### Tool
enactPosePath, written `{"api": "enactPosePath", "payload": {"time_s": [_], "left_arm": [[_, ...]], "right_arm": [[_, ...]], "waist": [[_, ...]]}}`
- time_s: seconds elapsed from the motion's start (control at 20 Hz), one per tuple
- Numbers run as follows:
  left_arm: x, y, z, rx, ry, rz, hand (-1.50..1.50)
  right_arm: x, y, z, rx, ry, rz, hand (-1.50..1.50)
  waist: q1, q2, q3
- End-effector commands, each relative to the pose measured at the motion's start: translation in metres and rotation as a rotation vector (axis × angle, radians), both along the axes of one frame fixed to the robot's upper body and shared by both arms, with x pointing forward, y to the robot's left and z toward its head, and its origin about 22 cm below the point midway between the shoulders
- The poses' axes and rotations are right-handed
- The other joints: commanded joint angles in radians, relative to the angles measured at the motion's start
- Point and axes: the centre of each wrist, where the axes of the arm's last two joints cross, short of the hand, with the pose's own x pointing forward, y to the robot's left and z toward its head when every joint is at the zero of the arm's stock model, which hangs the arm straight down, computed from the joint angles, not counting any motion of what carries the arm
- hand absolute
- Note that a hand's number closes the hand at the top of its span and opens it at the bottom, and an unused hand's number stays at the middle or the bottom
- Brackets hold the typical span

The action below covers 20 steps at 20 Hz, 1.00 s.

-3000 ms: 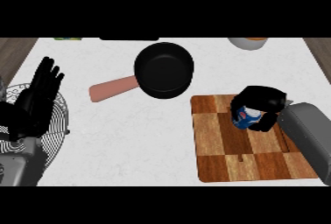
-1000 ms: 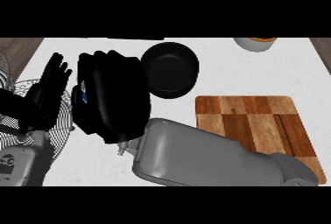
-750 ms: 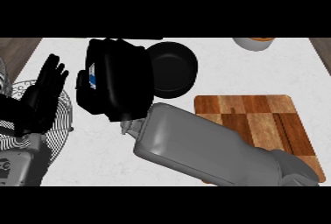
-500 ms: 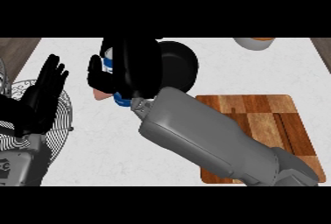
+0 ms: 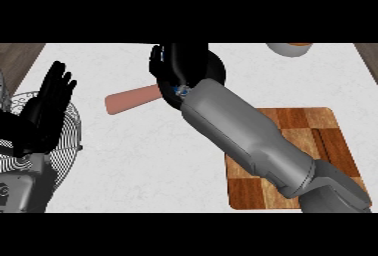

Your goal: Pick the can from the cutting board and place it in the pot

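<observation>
The right hand [image 5: 177,62] hung over the pot [image 5: 214,70], fingers curled round the can [image 5: 179,90] — the placing step, I judged — needing only lowering and release.

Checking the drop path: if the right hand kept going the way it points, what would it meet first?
Probably the black round pot under it; the right hand is curled on the blue can. Height above the pot is unclear.

I'm in a kitchen — the white marbled table [image 5: 148,150] under me carries a wooden cutting board [image 5: 310,130], a black pot [image 5: 214,70] with a reddish handle [image 5: 133,98], a wire rack [image 5: 63,145] at my left, and a bowl [image 5: 289,48] at the far edge — all cooking gear.
</observation>
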Motion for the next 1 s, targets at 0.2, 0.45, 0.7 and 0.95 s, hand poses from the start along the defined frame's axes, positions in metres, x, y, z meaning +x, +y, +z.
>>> {"api": "enactPosePath", "payload": {"time_s": [0.2,0.45,0.7,0.95], "left_arm": [[-0.003,-0.001,0.008,0.006,-0.019,-0.023,0.0],[0.012,-0.021,0.012,0.009,-0.019,-0.053,0.0],[0.006,-0.018,0.006,-0.012,-0.005,-0.055,0.0],[0.005,-0.017,0.002,-0.002,-0.02,-0.05,0.0]], "right_arm": [[0.035,-0.04,-0.048,-0.049,0.05,-0.046,1.5],[0.043,-0.048,-0.039,0.15,0.221,-0.075,-1.5],[0.045,-0.068,-0.058,0.28,0.279,0.072,-1.5],[0.045,-0.073,-0.047,0.515,0.158,0.165,-1.5]], "waist": [[0.026,0.01,0.001],[0.042,0.019,0.002],[0.05,0.025,0.003],[0.047,0.02,0.003]]}}
